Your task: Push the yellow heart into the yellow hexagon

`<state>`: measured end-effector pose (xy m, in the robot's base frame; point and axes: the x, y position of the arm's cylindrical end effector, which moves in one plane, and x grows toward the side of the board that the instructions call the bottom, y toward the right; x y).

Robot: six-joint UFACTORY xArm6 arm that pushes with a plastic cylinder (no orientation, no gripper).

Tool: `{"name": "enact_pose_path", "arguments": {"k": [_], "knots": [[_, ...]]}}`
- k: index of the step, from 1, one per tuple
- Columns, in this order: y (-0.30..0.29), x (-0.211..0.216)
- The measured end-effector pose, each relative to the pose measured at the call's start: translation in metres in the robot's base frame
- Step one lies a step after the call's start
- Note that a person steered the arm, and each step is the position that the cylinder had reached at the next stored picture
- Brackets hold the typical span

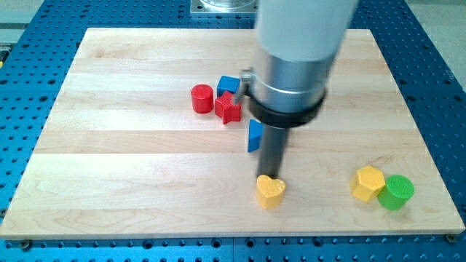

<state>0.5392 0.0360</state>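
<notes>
My tip (pixel 270 177) is sitting behind the small yellow heart block (pixel 270 191) (top edge, seemingly touching), while the yellow hexagon block (pixel 368 182) is waiting off toward the view's right; no jaws here, just a bare rod.

Wood board (pixel 109 145) lay on blue perforated bench (pixel 22 87), w/ seven blocks on it. My tip (pixel 270 177) stood right at the top edge of the yellow heart (pixel 270 191), touching or nearly so; heart sat just below tip, toward view's bottom. Blue block (pixel 254 135), shape unclear, partly hidden behind rod, was just up-left of tip. Further up-left: red star (pixel 228 108), touching blue cube (pixel 228 85) above it, and red cylinder (pixel 202 98) just left of star. Well right of tip, abt level w/ heart: yellow hexagon (pixel 368 182), w/ green cylinder (pixel 396 192) touching its right side.
</notes>
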Motion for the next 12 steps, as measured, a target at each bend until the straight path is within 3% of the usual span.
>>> {"name": "enact_pose_path", "arguments": {"k": [2, 4, 5, 6, 8, 12], "knots": [[-0.047, 0.019], [0.014, 0.035], [-0.049, 0.036], [-0.025, 0.057], [0.103, 0.057], [0.123, 0.057]]}}
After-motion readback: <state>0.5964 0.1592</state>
